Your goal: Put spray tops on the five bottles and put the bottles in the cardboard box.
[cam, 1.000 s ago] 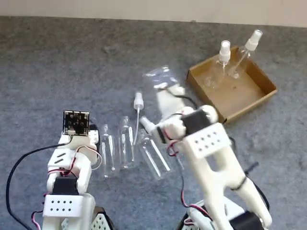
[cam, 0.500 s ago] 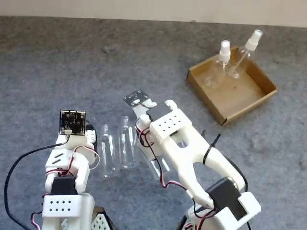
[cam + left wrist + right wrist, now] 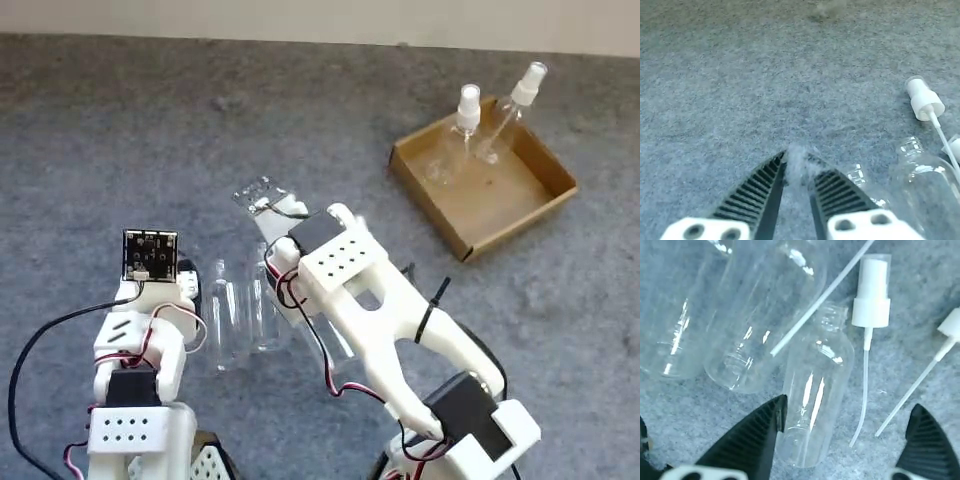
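Note:
Three clear bottles without tops lie side by side on the grey carpet; in the high view two of them [image 3: 222, 312] [image 3: 262, 300] show left of my right arm [image 3: 340, 265]. My right gripper [image 3: 850, 405] hangs open and wide over the third bottle [image 3: 815, 385], without touching it. Beside that bottle lie a white spray top [image 3: 871, 290] and another [image 3: 952, 325], each with a long tube. My left gripper [image 3: 796, 160] is shut and empty, low over bare carpet near a bottle neck [image 3: 910, 147] and a spray top [image 3: 924, 99].
The cardboard box [image 3: 545, 205] sits at the back right, with two bottles with spray tops [image 3: 467, 105] [image 3: 527, 80] standing in it. Open carpet stretches between the bottles and the box and across the back left.
My right arm has swung left, away from the box side, and now stands over the lying bottles and covers the spray tops in the high view. The left arm has hardly moved.

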{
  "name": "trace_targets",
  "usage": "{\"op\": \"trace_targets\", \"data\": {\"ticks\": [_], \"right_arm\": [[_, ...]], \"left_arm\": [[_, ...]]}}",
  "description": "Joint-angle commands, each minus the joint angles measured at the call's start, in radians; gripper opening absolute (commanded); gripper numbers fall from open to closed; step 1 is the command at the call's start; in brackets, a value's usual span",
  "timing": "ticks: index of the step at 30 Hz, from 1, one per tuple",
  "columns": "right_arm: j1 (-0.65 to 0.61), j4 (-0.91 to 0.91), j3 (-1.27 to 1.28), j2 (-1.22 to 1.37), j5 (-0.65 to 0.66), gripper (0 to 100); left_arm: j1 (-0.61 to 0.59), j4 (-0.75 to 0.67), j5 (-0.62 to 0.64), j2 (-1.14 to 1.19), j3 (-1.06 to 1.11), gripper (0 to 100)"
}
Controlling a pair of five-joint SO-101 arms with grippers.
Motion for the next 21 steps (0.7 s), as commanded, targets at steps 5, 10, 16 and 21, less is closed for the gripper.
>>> {"op": "trace_targets", "data": {"ticks": [5, 10, 16, 21], "right_arm": [[-0.013, -0.193, 0.125, -0.007, 0.002, 33.7], [-0.013, -0.274, 0.214, -0.007, 0.002, 33.7], [-0.013, -0.375, 0.317, -0.007, 0.008, 33.7], [-0.013, -0.390, 0.355, -0.007, 0.009, 33.5]], "left_arm": [[-0.005, 0.000, -0.005, 0.005, -0.056, 1], [-0.005, 0.000, -0.006, -0.001, -0.045, 1], [-0.004, 0.000, -0.006, -0.001, -0.038, 1], [-0.004, 0.000, -0.006, -0.001, -0.036, 1]]}}
